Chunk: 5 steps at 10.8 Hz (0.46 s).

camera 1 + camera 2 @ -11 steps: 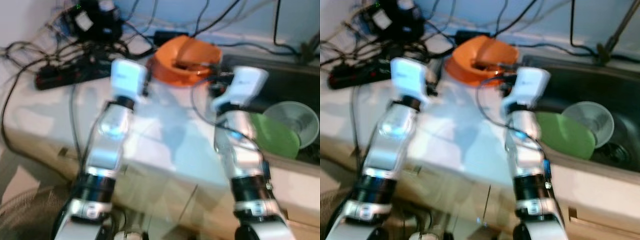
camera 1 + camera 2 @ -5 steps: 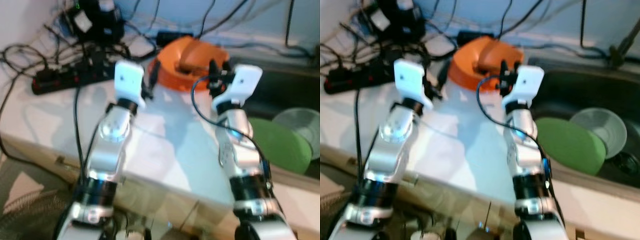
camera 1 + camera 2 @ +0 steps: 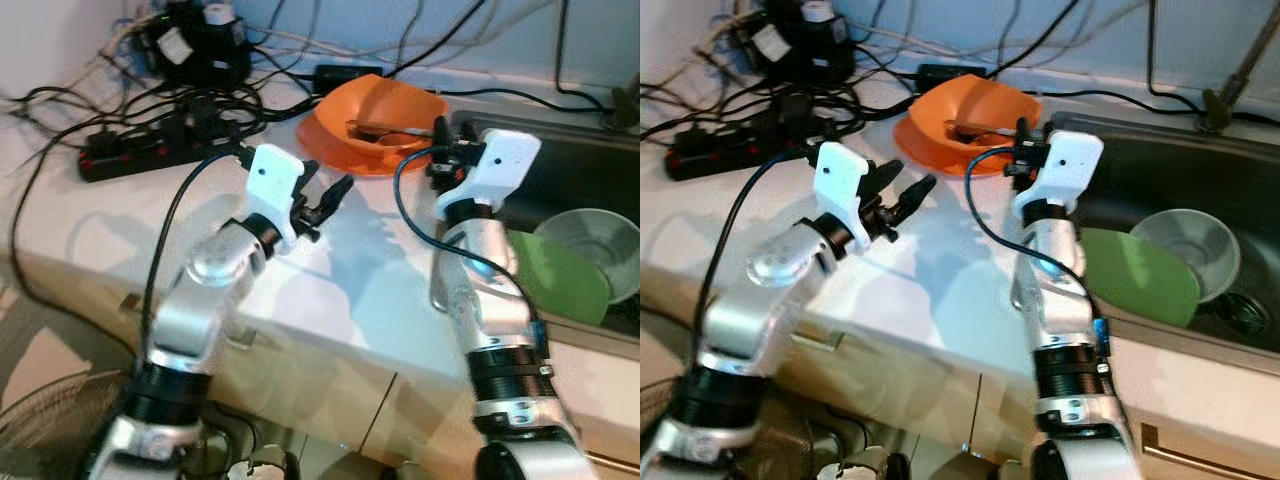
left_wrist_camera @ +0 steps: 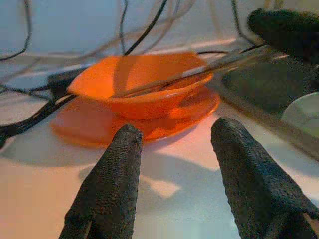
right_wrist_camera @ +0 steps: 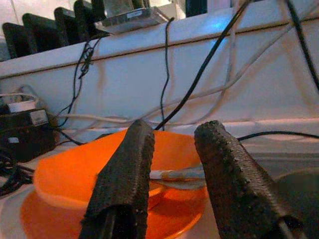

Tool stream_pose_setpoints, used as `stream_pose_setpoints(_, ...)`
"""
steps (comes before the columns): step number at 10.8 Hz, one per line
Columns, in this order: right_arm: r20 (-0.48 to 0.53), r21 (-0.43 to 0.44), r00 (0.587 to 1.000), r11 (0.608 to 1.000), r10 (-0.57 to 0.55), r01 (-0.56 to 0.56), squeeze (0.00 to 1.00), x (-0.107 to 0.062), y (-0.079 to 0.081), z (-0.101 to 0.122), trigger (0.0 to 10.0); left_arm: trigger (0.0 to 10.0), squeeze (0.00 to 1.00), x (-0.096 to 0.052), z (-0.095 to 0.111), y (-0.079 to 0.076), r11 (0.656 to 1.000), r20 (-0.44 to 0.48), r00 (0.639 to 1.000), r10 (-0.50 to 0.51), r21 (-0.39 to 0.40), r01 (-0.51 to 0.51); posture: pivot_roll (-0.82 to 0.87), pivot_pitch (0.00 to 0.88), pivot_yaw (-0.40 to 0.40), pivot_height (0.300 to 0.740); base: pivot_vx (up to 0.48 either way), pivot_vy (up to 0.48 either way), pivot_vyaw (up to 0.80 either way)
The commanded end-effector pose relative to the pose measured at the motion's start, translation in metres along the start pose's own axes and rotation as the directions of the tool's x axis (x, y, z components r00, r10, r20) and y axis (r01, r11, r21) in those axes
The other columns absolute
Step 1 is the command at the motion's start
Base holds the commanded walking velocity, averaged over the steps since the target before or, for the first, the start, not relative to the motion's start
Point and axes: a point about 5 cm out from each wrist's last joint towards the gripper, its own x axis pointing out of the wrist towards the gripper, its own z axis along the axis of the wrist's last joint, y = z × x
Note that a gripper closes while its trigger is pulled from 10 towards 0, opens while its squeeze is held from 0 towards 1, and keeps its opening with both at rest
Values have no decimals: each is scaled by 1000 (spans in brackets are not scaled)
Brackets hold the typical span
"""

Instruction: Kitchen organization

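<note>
An orange bowl [image 3: 390, 100] stands on an orange plate [image 3: 335, 143] at the back of the white counter, with a thin utensil [image 3: 385, 127] lying across it. My left gripper [image 3: 328, 185] is open over the counter, a short way in front and left of the plate, and points at it. In the left wrist view the bowl [image 4: 144, 84] sits beyond the spread fingers [image 4: 112, 189]. My right gripper [image 3: 440, 150] is open at the bowl's right side. The right wrist view has the bowl [image 5: 65, 174] and utensil [image 5: 179, 174] close behind its fingers [image 5: 124, 174].
A dark sink [image 3: 570, 170] on the right holds a green plate [image 3: 555, 275] and a clear glass bowl [image 3: 595, 240]. A black power strip [image 3: 140, 155], adapters [image 3: 195, 45] and tangled cables crowd the counter's back left. Bare counter lies in front of the plate.
The view has shifted and sharpened. My left wrist has turned so its gripper now points right, toward the orange plate. The right gripper stays by the bowl's right side.
</note>
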Motion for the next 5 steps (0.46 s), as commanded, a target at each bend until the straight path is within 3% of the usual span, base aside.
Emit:
stream_pose_setpoints(1, 23, -8, 999, 999, -33, 33, 0, 5, -8, 5, 10000, 10000, 0, 1, 9, 5, 1000, -4, 1000, -22, -6, 22, 106, 60, 64, 740, 0, 0, 0)
stream_pose_setpoints(5, 55, -25, 995, 996, -80, 81, 0, 8, -16, 11, 10000, 10000, 0, 32, 4, 26, 1000, -134, 991, 5, -10, -6, 90, 62, 99, 740, 0, 0, 0)
